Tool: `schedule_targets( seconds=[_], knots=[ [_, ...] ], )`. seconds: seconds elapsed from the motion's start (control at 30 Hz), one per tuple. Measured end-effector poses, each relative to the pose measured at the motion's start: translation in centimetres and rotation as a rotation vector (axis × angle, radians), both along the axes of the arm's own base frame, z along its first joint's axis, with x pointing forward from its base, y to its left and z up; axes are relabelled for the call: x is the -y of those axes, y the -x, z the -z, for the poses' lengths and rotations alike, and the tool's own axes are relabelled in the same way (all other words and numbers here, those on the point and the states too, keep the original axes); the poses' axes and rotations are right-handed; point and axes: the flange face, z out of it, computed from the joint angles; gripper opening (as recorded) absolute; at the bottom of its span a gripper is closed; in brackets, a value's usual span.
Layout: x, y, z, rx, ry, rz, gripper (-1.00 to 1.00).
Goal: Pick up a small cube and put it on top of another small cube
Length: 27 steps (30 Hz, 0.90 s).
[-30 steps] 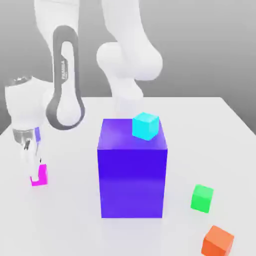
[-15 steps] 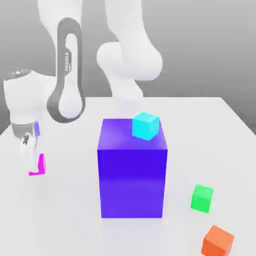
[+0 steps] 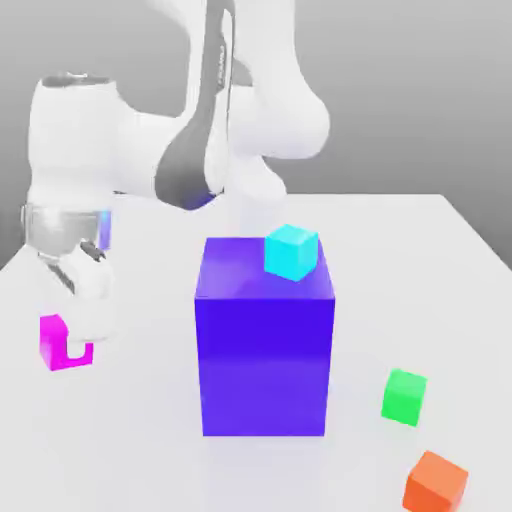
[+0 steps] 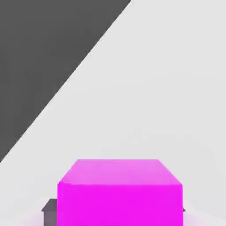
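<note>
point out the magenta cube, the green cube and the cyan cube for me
magenta cube (image 3: 52, 341): exterior view, on its left front face.
green cube (image 3: 404, 397): exterior view, middle of its front face.
cyan cube (image 3: 290, 254): exterior view, front face, atop the blue-violet block (image 3: 265, 365).

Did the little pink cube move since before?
Yes. The pink cube now sits slightly farther toward the exterior view's left, away from the big blue block, turned differently.

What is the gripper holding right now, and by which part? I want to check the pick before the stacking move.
The magenta cube, gripped by its opposite side faces between the fingers of the gripper. It appears to be clear of the table.
</note>
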Motion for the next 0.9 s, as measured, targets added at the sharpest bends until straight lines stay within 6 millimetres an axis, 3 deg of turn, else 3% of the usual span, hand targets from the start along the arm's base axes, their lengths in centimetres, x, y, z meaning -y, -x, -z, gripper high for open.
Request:
schedule_targets(
  seconds=[0.07,0.23,0.37,0.47,0.53,0.67,0.9],
  knots=[
    [-3.7,-1.9,-0.8,0.010,0.013,-0.087,-1.00],
    [-16.9,-3.9,-1.1,-0.013,0.013,-0.350,-1.00],
    [-27.4,-2.2,-0.5,-0.053,0.011,-0.558,-1.00],
    [-35.3,1.2,0.6,-0.105,0.009,-0.723,-1.00],
    [-37.3,3.7,2.0,-0.162,-0.007,-0.771,-1.00],
    [-38.0,7.4,4.8,-0.276,-0.040,-0.794,-1.00],
    [-37.9,7.4,7.2,-0.290,-0.037,-0.787,-1.00]
  ],
)
